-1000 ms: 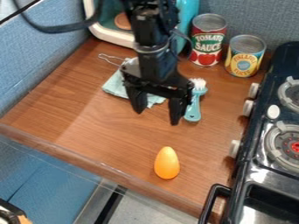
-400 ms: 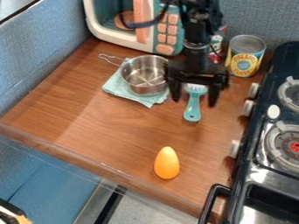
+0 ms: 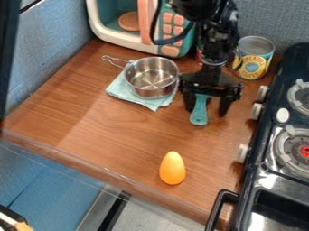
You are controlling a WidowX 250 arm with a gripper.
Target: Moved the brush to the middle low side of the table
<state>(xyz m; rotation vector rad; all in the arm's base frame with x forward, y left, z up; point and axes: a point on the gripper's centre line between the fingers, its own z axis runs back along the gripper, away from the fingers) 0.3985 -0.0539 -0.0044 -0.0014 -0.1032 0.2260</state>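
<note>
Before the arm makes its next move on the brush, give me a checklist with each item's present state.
1. Tool open: ok, fingers apart.
2. Brush between the fingers as seen here: ok.
3. Fingers low enough to grip: cannot tell.
4. Brush at the table's middle low side: not ok, it lies farther up.
5. Low side free of obstacles: not ok, an orange egg-shaped object is there.
6. Tool touching nothing: cannot tell, the metal pot is close by.
</note>
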